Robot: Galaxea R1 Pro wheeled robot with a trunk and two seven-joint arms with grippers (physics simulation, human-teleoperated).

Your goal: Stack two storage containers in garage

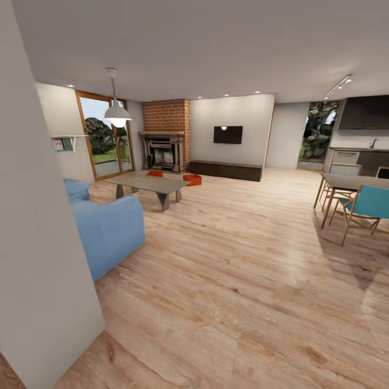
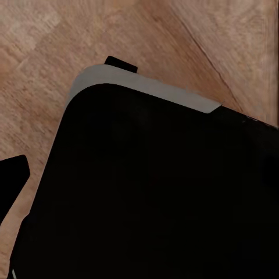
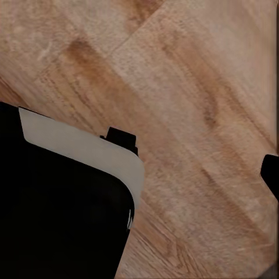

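Observation:
I am looking into the living room with its light wood plank floor. The two storage containers are small orange-red bins on the floor far ahead, in front of the brick fireplace (image 1: 163, 151). One container (image 1: 155, 173) is partly behind the coffee table (image 1: 147, 183). The other container (image 1: 192, 179) lies just right of it. In the left wrist view my left gripper (image 2: 139, 186) hangs over my own dark base (image 2: 151, 192), one black fingertip (image 2: 13, 179) at the frame edge. My right gripper (image 3: 139, 174) shows one fingertip (image 3: 271, 173) over bare planks. Both look spread wide and hold nothing.
A grey wall corner (image 1: 38, 243) stands close on my left, with a blue sofa (image 1: 105, 227) just beyond it. A dining table (image 1: 351, 183) with teal chairs (image 1: 367, 208) is on the right. Open plank floor (image 1: 232, 259) runs ahead toward the fireplace.

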